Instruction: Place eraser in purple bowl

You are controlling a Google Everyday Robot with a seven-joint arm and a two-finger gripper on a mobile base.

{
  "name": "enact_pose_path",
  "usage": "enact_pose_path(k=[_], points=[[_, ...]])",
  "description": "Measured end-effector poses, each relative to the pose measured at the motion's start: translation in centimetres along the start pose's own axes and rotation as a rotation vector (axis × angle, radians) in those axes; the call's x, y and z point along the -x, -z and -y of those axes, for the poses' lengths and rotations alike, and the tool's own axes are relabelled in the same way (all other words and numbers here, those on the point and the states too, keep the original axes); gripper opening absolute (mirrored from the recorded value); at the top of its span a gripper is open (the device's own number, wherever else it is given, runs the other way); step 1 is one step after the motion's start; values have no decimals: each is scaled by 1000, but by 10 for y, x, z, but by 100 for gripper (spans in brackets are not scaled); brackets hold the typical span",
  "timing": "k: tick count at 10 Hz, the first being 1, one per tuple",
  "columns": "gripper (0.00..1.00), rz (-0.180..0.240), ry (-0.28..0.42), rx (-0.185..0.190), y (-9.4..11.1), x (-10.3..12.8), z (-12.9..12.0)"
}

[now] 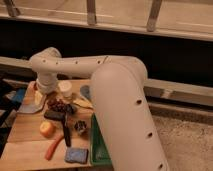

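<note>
Wooden desk, seen past the robot's white arm, which fills the middle and right of the view.

- The forearm reaches left over the rear of the desk, and the wrist bends down at the rear-left corner.
- Gripper hangs under the wrist, well above the rear-left of the desk, just left of a white cup and behind a cluster of dark red-brown pieces. Jaws released, grasping nothing.
- Eraser: 1 flat dark block lying on the desk, just in front of the dark cluster, nearer the camera than the gripper and apart from it.
- Orange fruit sits just in front of the eraser, slightly left.
- Black-handled tool lies lengthwise just right of the eraser and the fruit.
- Long orange-red piece, carrot-like, lies slanted near the front edge.
- Blue sponge lies at the front edge, right of the carrot-like piece.
- Small dark round container stands right of the tool.
- Green tray: only its left rim shows; the arm covers the rest.
- Pale yellow item lies right of the dark cluster.
- Purple bowl: cannot be made out; the arm covers the right part of the desk.
</note>
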Motion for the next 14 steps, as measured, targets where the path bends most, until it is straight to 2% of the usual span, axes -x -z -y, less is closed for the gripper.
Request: enact_pose_path(k=[2,4,6,11,14], points=[[80,-2,1,-2,0,0,0],[80,-9,24,1,-12,5,-11],[80,1,44,32,-26,6,-29],[80,44,54,148,-54,-3,-62],[80,46,54,152,-54,-2,-63]])
